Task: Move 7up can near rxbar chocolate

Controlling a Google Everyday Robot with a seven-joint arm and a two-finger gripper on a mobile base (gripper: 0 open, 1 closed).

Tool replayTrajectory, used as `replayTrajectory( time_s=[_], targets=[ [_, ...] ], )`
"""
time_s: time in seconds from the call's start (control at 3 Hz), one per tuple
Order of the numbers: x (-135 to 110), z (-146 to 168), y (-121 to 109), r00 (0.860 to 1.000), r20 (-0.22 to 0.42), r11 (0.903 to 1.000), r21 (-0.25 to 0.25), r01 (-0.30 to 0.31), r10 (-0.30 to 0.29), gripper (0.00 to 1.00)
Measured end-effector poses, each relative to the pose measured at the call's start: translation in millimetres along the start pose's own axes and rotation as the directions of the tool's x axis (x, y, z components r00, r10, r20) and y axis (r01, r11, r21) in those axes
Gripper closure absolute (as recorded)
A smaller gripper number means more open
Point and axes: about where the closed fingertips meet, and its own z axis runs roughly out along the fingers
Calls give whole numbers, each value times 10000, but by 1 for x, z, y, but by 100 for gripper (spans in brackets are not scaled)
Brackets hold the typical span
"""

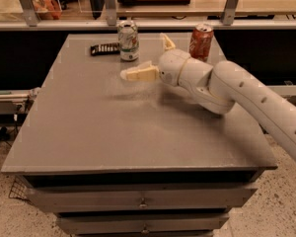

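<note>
**Listener:** What is on your screen?

**Operator:** I see a grey table (89, 132) with drawers (143, 200) below it. Near its far edge lies the rxbar chocolate (104, 49), a small flat dark bar with pale lettering. I will place everything else from that bar.

**Listener:** Where is the 7up can?

**Operator:** The 7up can (128, 40) stands upright right beside the bar, on the bar's right as I see it. It is white and green with a silver top. I cannot tell whether can and bar touch.

**Listener:** And the gripper?

**Operator:** The gripper (142, 55) is further right of the bar, just past the can. It sits at the end of my white arm (237, 93), which comes in from the lower right. Its two pale fingers are spread wide and hold nothing. One finger (138, 73) points back toward the bar's side, low over the table and in front of the can. The other rises right of the can. Neither clasps the can.

**Listener:** Anything else?

**Operator:** A red soda can (201, 42) stands upright well to the right of the bar, beyond the gripper.
</note>
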Motion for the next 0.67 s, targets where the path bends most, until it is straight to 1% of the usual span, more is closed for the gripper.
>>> replayTrajectory(
  time_s=[0.33,0.67],
  targets=[
    [-39,-52,54,9976,299,9956,-683,642,-623,0],
    [-45,-97,39,9965,157,9966,-119,821,-819,0]
  ],
)
